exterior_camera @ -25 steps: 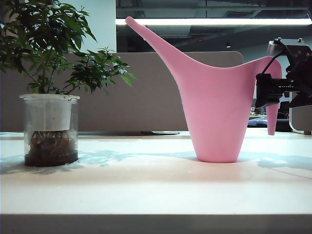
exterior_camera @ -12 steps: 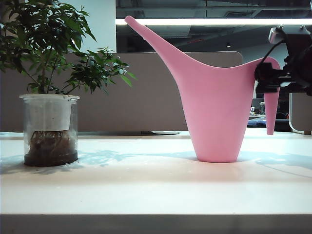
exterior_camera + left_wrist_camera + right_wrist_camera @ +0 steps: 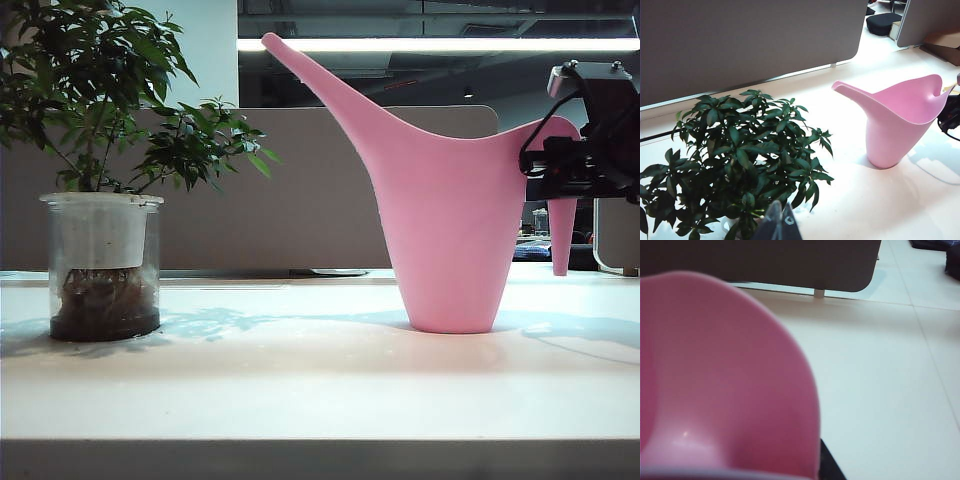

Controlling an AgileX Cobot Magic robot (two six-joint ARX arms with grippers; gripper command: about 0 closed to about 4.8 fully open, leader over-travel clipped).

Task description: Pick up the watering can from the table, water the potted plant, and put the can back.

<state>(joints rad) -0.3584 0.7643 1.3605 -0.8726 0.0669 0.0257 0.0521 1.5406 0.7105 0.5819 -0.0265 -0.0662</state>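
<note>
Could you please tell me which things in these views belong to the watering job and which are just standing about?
Job:
- large pink plastic watering can, standing on the table
- small bushy potted plant in a clear pot
- white table
- right gripper, at the can's handle
- left gripper, above the plant

Just about:
- grey partition panel behind the table

**Can nudged as the gripper takes its handle**

The right gripper has moved in from just beside the handle and now sits on its top, jaws drawn in around it. The watering can has slid slightly to the right on the table, its spout tip shifting the same way.
</note>
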